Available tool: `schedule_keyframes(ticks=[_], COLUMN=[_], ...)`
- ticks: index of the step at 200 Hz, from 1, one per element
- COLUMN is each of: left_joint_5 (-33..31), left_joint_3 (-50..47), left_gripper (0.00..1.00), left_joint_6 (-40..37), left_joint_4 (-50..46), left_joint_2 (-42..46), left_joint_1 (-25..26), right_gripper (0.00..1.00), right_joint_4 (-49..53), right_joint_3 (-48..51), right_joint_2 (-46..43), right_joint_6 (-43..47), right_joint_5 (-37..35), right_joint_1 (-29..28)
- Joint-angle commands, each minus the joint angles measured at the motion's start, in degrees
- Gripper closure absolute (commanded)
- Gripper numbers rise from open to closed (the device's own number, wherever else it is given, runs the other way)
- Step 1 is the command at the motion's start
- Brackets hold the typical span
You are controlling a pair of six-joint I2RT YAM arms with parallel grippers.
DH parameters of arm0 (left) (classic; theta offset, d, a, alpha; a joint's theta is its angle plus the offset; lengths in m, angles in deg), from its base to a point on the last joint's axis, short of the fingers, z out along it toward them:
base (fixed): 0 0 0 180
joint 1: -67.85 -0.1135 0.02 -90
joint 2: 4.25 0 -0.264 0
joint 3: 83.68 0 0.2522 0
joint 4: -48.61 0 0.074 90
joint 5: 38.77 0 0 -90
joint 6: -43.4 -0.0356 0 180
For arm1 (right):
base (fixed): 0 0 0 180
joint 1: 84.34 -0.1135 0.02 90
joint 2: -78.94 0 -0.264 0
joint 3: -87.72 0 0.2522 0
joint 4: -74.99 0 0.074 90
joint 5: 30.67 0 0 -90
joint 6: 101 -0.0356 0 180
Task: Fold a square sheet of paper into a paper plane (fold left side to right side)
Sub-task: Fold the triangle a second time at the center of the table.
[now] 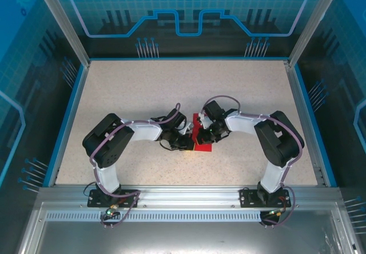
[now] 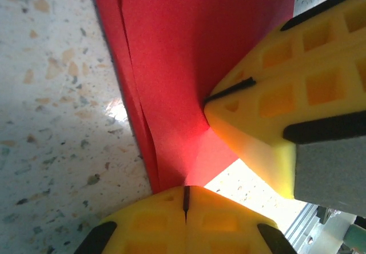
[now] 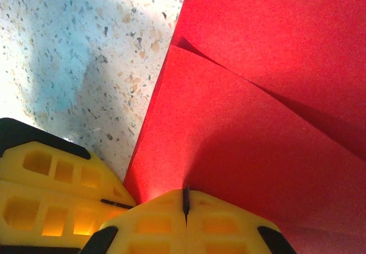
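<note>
The red sheet of paper lies folded into layers at the middle of the table, between both grippers. In the left wrist view the paper shows stacked edges along its left side, and my left gripper is shut, its yellow jaws pinching the paper's near corner. The right gripper's yellow fingers meet the same sheet from the right. In the right wrist view my right gripper is shut on the paper's lower edge, with a fold flap overlapping above. The left gripper's fingers sit close beside it at lower left.
The speckled tabletop stretches around the paper, bounded by a blue rim and metal corner posts. An aluminium rail carrying both arm bases runs along the near edge. The two grippers stand almost touching.
</note>
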Motion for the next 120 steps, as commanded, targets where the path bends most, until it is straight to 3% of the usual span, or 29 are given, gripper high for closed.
schedule_keyframes(ticks=[1, 120], left_joint_5=[-4.2, -4.2], left_joint_3=[-1.8, -2.5], left_gripper=[0.98, 1.0], left_joint_6=[0.0, -0.4], left_joint_4=[-3.0, -2.8], left_joint_2=[-2.8, -3.8], left_joint_1=[-0.3, -0.6], right_gripper=[0.98, 0.96], right_joint_4=[2.4, 6.9], right_joint_3=[-0.2, -4.3], right_joint_2=[2.6, 3.7], right_joint_6=[1.0, 6.8], right_joint_5=[-1.9, -3.2], right_joint_1=[0.2, 6.5])
